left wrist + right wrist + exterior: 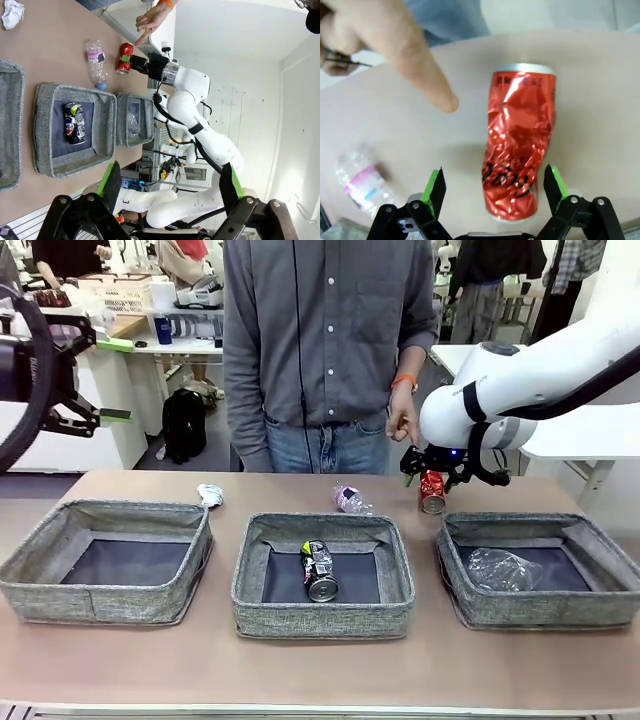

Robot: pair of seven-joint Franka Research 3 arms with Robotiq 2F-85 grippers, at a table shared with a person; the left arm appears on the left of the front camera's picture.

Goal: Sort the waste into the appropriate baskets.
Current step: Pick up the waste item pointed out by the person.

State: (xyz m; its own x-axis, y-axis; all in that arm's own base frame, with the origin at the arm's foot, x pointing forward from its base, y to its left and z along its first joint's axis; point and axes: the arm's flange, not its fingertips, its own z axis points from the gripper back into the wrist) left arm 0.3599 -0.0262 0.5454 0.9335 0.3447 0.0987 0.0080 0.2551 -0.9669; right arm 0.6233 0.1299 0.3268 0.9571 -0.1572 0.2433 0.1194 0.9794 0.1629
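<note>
The red drink can (520, 145) is glossy metal, the baskets (322, 618) rough heathered cloth, the table (320, 672) smooth and matt, the pink-labelled bottle (350, 500) clear crinkled plastic

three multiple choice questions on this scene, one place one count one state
1. Where is the dark printed can? A in the middle basket B on the bare table C in a gripper
2. How many baskets hold waste? A one B two C three
3. How is the right gripper? A open, jaws either side of the red can B shut on a paper wad C shut on a bottle
Answers: 1 A, it lies on that basket's dark base. 2 B, the can in the middle one, a crushed clear bottle in the right basket. 3 A, gaps show on both sides of the can.
</note>
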